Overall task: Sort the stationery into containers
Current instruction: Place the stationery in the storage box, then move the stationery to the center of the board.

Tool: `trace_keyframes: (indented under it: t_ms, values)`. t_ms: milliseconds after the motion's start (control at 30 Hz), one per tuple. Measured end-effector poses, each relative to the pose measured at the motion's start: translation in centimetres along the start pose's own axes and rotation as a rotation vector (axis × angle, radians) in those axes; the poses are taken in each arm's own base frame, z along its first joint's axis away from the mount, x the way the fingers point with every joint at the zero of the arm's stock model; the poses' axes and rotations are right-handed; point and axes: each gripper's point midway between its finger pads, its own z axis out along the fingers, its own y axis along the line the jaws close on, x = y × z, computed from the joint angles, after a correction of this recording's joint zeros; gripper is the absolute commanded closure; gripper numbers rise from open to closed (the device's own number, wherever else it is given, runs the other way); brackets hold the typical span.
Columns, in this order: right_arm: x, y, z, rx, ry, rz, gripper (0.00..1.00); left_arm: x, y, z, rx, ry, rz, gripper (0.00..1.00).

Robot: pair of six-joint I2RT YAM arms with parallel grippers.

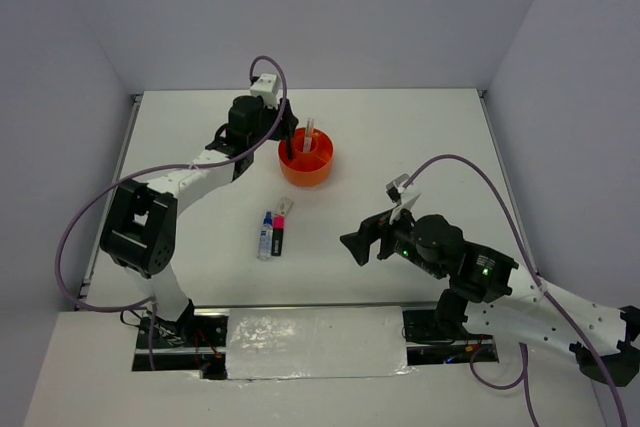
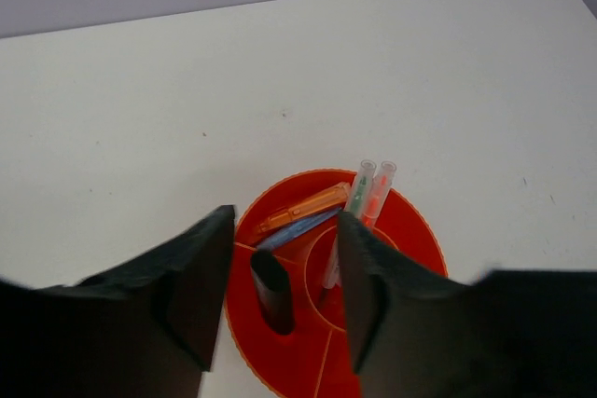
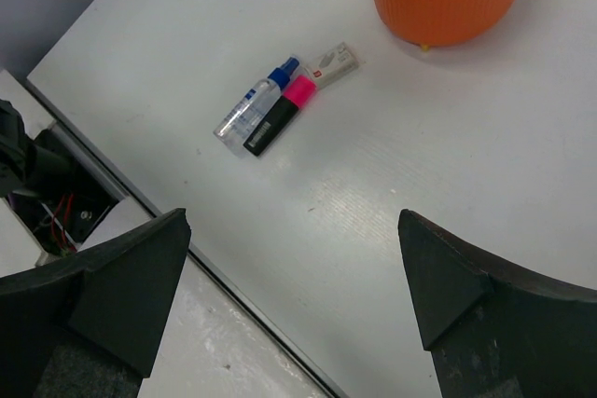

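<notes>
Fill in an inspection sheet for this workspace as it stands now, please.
Surface: white table, a few faint specks.
Job's things: orange organiser holds two pens in its centre tube, an orange piece and a blue piece in one ring compartment, a black-ended item upright in another; blue-capped bottle, pink highlighter and small pale piece lie together on the table.
Clutter: nothing seen.
Grippers: left gripper open over the organiser, astride the black-ended item; right gripper open above bare table.
Cables: a purple cable loops off each arm; loose wires by the bases.
Surroundings: plain pale walls.
</notes>
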Motion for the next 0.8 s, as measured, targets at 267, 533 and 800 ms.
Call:
trace_keyframes:
  t_ms: [267,533,800]
  values:
    - [0.8,0.4,1.2,-0.002,0.038,-0.011,0.0,1.2,0.4,-1.3,-0.018,0.017,-0.022,0.17]
    - [4.8,-0.4,7.4,0.204,0.241,0.05,0.0,-5.5,-0.9,-10.4,-0.054,-0.045,-0.154,0.01]
    - [9.4,0.8,15.0,0.369,0.392,0.123,0.01,-6.1,-1.5,-20.2,-0.062,0.036,-0.139,0.01]
